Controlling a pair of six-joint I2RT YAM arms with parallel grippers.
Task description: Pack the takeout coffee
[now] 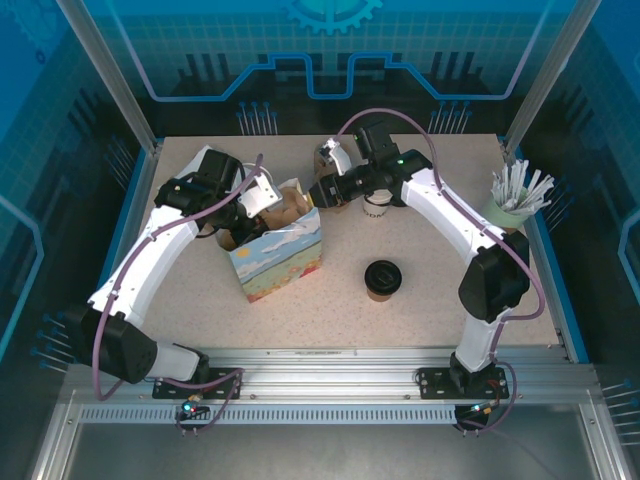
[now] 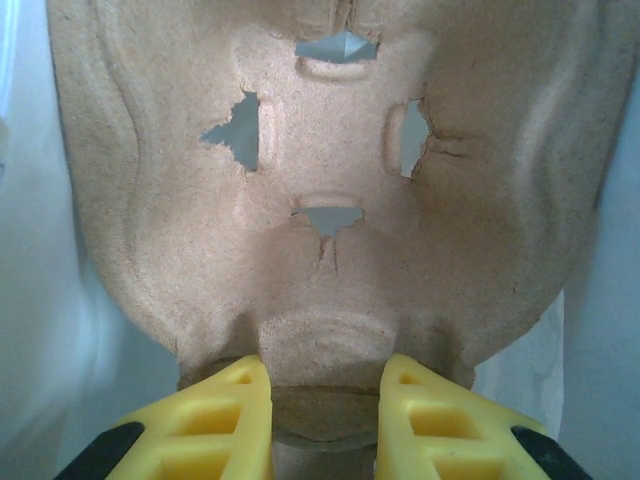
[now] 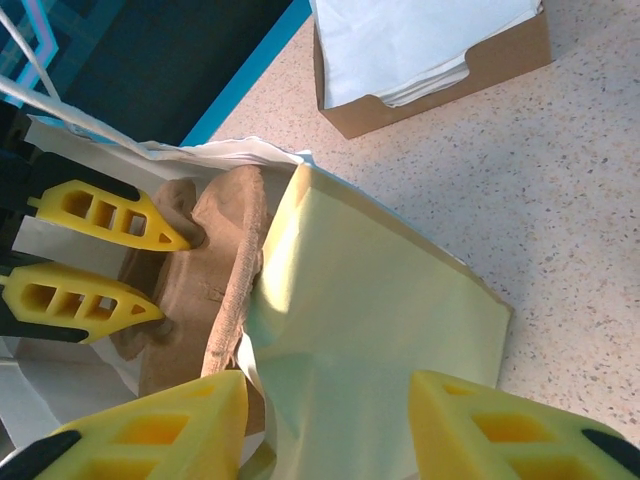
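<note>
The takeout coffee [image 1: 382, 280], a brown cup with a black lid, stands on the table right of the printed paper bag [image 1: 275, 255]. My left gripper [image 2: 325, 375] is shut on the edge of a brown pulp cup carrier [image 2: 330, 200] that stands inside the bag. Seen from above, the left gripper [image 1: 262, 200] reaches into the bag's open top. My right gripper [image 3: 325, 395] is open at the bag's far right corner, its fingers astride the pale yellow bag wall [image 3: 380, 300]. The carrier [image 3: 215, 260] and the left fingers [image 3: 100, 215] show beyond it.
A brown box of white napkins [image 3: 430, 60] sits on the table past the bag. A green cup of white sticks [image 1: 515, 205] stands at the right edge. Another cup [image 1: 375, 205] is partly hidden under the right arm [image 1: 440, 205].
</note>
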